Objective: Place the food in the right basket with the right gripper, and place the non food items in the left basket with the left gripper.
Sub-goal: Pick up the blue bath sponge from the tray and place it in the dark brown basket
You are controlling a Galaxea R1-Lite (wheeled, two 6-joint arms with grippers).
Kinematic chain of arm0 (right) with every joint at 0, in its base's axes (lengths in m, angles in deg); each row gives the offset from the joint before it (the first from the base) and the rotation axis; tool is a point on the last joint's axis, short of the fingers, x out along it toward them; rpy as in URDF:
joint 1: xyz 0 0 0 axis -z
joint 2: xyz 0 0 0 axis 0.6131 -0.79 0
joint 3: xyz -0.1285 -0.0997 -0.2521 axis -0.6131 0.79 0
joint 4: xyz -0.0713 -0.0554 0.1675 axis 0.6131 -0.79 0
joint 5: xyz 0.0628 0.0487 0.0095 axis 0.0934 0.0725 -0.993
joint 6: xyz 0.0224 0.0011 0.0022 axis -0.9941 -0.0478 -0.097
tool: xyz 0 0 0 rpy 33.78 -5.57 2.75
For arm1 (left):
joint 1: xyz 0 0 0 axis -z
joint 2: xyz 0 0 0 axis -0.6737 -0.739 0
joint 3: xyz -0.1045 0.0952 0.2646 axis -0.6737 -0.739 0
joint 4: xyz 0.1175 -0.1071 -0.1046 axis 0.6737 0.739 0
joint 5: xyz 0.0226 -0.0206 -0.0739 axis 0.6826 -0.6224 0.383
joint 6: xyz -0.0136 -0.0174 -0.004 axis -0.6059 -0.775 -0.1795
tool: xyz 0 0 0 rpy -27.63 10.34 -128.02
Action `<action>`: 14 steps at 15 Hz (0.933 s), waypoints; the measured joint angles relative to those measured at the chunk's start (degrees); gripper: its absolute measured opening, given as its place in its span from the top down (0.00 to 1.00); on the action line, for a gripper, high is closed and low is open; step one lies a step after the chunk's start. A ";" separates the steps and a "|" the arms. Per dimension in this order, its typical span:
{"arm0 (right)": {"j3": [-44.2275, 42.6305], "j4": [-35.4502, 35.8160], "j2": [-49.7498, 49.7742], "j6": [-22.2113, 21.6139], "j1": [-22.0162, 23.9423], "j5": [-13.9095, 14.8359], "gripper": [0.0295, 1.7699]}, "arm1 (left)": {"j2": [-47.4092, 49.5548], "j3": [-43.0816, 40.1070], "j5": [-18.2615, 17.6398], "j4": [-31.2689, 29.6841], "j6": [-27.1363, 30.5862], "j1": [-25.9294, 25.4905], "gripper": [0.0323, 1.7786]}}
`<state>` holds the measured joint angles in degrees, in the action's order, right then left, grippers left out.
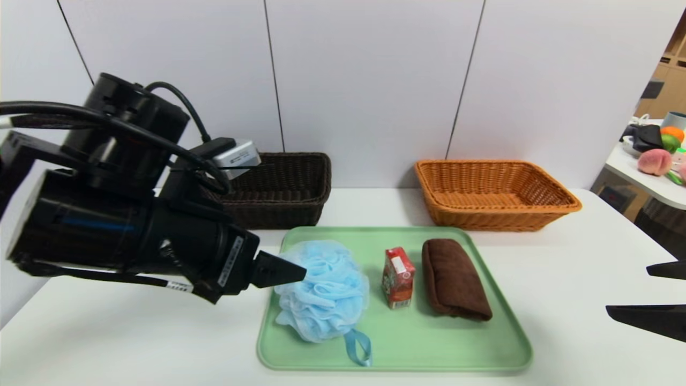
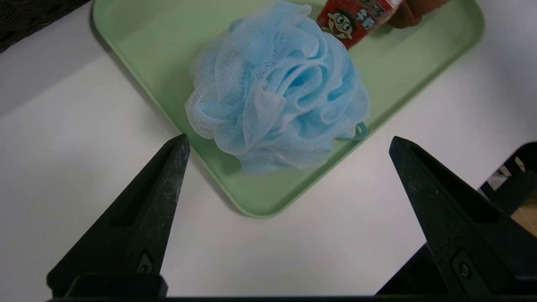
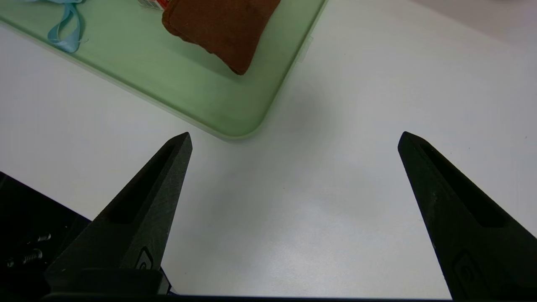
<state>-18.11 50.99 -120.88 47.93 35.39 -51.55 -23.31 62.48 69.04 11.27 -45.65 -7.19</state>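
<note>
Backdrop: white panelled wall [image 1: 375, 80] w/ dark seams, behind a white bench [image 1: 579, 257]; side table w/ fruit-like items far right.
Tray: pale green rounded plastic tray [image 1: 471, 343] mid-bench, carries all 3 items in a row.
Food: small red drink carton w/ white label patch [image 1: 398, 277], upright, centre of tray; cartoon face printed on one side in left wrist view. Just beside the puff, small gap to the towel.
Non-food 1: fluffy light-blue mesh bath puff [image 1: 324, 292] on tray's left part, blue ribbon loop [image 1: 358, 347] trailing toward near edge.
Non-food 2: dark brown rolled plush towel [image 1: 454, 279], lying flat on tray's right part, long axis front-to-back.
Left basket: dark brown rectangular woven wicker basket [image 1: 292, 187], back of bench, left of centre; partly hidden by left arm.
Right basket: orange-tan rectangular woven wicker basket w/ flared rim [image 1: 496, 193], back right, apart from tray.
Left gripper: black left gripper [image 2: 287, 142] above bench at tray's left corner, pointed at puff, fingers spread wide, nothing held, not touching puff.
Right gripper: black right gripper [image 3: 293, 136] off tray's near-right corner, over bare bench, fingers wide apart, holding nothing.
In the way: puff sits close against the carton's left side.
</note>
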 joint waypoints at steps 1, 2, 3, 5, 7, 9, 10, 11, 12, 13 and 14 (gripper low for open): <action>-0.13 -0.02 0.02 -0.02 0.00 0.00 0.04 | -2.08 1.58 2.62 0.06 -2.12 1.16 0.05; -0.37 0.00 0.06 -0.05 0.00 -0.02 0.04 | -3.94 2.95 4.13 0.11 -3.61 1.97 0.05; -0.57 -0.07 0.09 -0.05 0.00 0.00 0.04 | -5.40 3.90 5.21 0.12 -4.39 2.39 0.05; -1.02 -0.07 0.13 -0.05 0.04 0.00 0.04 | -8.33 5.72 8.27 0.52 -5.77 3.13 0.05; -1.21 -0.05 0.13 -0.07 0.04 0.00 0.04 | -10.34 6.95 8.74 2.34 -7.20 4.00 0.05; -1.13 -0.05 0.16 -0.18 0.04 -0.07 0.04 | -12.07 7.28 8.77 3.25 -7.94 4.29 0.05; -0.99 -0.05 0.17 -0.21 0.04 -0.07 0.04 | -13.01 7.23 8.85 3.39 -8.46 4.40 0.05; -0.89 -0.07 0.20 -0.22 0.04 -0.11 0.04 | -13.95 7.14 8.91 3.39 -9.05 4.41 0.05; -0.88 -0.07 0.24 -0.24 0.04 -0.10 0.04 | -14.97 7.07 8.94 3.36 -9.40 4.41 0.05; -0.89 -0.07 0.27 -0.24 0.06 -0.10 0.04 | -16.13 7.01 9.02 3.32 -9.63 4.40 0.05; -1.00 -0.02 0.30 -0.24 0.09 -0.10 0.04 | -17.19 6.96 9.05 3.18 -9.87 4.38 0.05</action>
<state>-19.11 50.96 -120.57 47.68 35.47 -51.64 -40.50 69.44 78.09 14.45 -55.52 -2.81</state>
